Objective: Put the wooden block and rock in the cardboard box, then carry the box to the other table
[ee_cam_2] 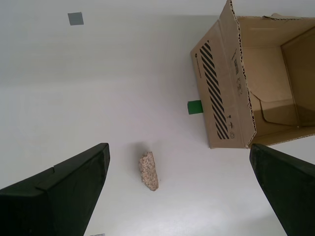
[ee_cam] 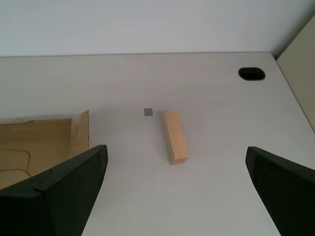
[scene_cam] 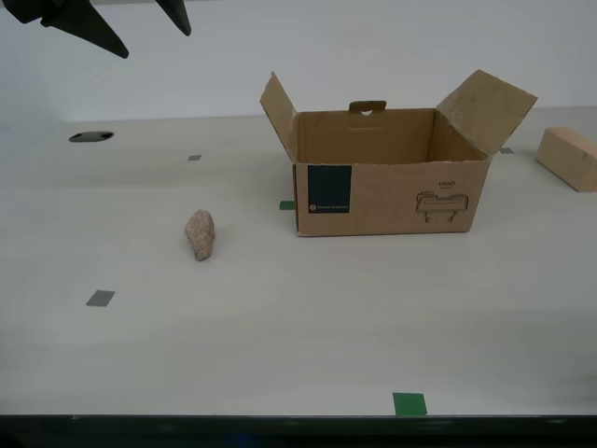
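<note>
The second gripper (ee_cam_2: 179,189) is hovering wide open above the rock (ee_cam_2: 148,170), aligning for pickup. The cardboard box (scene_cam: 387,177), flaps open, is sitting at the rock's two o'clock in the exterior view. The first gripper (ee_cam: 177,191) is gaping over the wooden block (ee_cam: 175,137).

Bright, even light; soft shadows; sharp focus.

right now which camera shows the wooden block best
The first wrist view: the whole wooden block lies in plain sight on the table. The exterior view cuts it off at its right edge; the second wrist view does not show it.
</note>
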